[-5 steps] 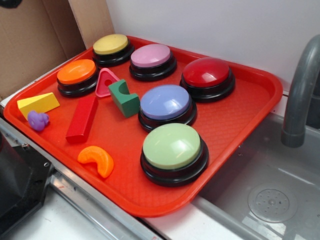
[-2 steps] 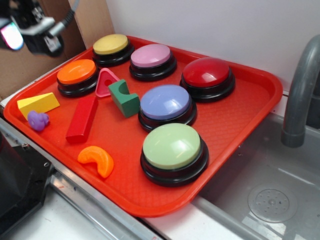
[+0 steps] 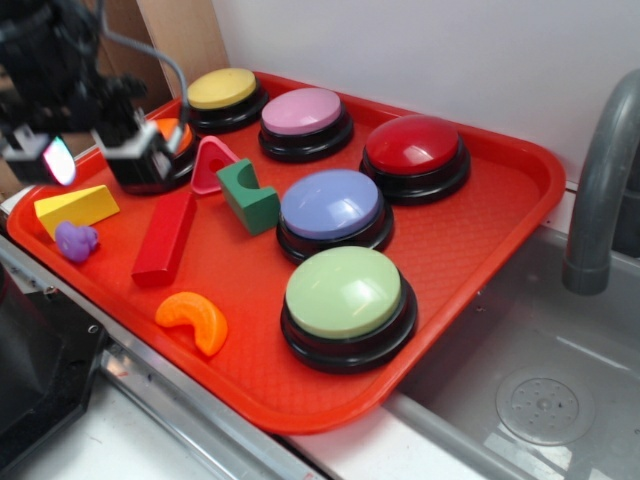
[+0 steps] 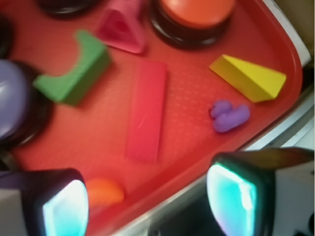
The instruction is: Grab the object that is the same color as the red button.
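Since the preceding frames the gripper has entered from the upper left and descended over the left end of the red tray; one second ago it was still at the upper left corner. It is now in front of the orange button and hides most of it. This indicates the approach phase: the arm is positioning over the toy blocks, and nothing has been grasped. No object on the tray has shifted.

Tray contents, left to right in the exterior view: yellow wedge, purple figure, red bar, orange crescent, pink triangle, green block, then the buttons, with the red button at the far right rear.

The red bar is the colour match for the red button. It lies flat on the tray between the yellow wedge and the green block, apart from both, below and slightly right of the gripper.

In the wrist view the red bar sits ahead of the gripper, roughly centred between the two fingertips, long axis running away from the camera. The jaws stand spread and empty. Judgement: further forward travel and descent are required before closing across the short width of the bar.
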